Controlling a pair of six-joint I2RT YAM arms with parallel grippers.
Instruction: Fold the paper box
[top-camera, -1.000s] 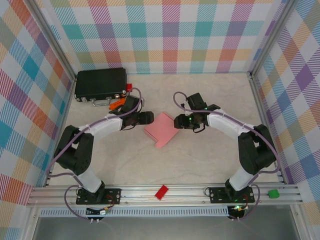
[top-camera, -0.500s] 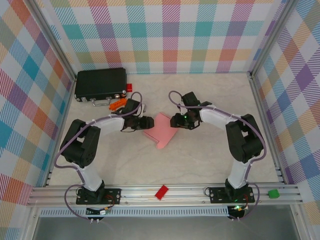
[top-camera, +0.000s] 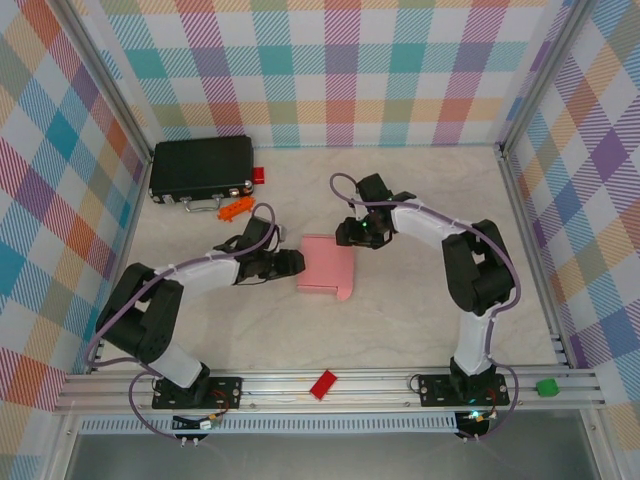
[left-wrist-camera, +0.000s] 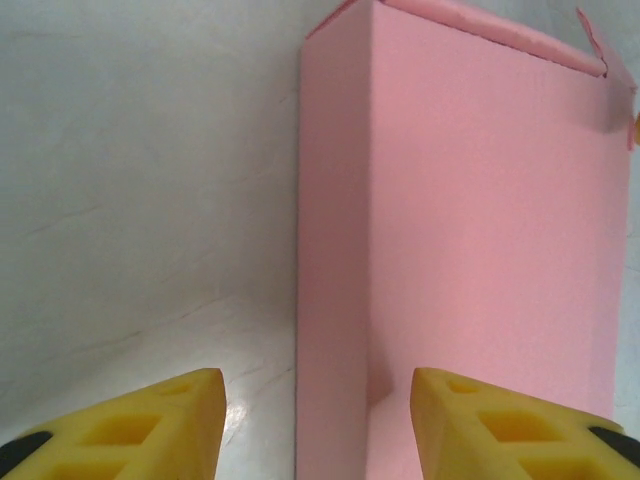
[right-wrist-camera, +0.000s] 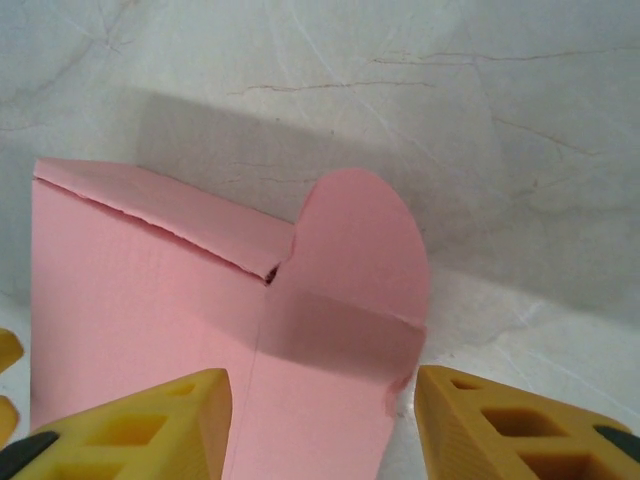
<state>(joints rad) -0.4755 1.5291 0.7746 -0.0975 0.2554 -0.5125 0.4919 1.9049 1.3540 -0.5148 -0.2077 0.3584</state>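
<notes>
pale table (top-camera: 400, 320) carries the paper box (top-camera: 328, 266), black case (top-camera: 200, 168) well apart.

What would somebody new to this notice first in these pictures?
The pale-pink paper box lies in the middle of the marbled table. The left pincer and right pincer flank it, both open, neither gripping. Loud pastel plaid walls ring the scene, with a black case in the far left corner.

Left arm (top-camera: 190, 272) and right arm (top-camera: 440, 225) are made of black joints, white shells; lilac cables (top-camera: 334, 182) are attached; jaws are yellow.
</notes>
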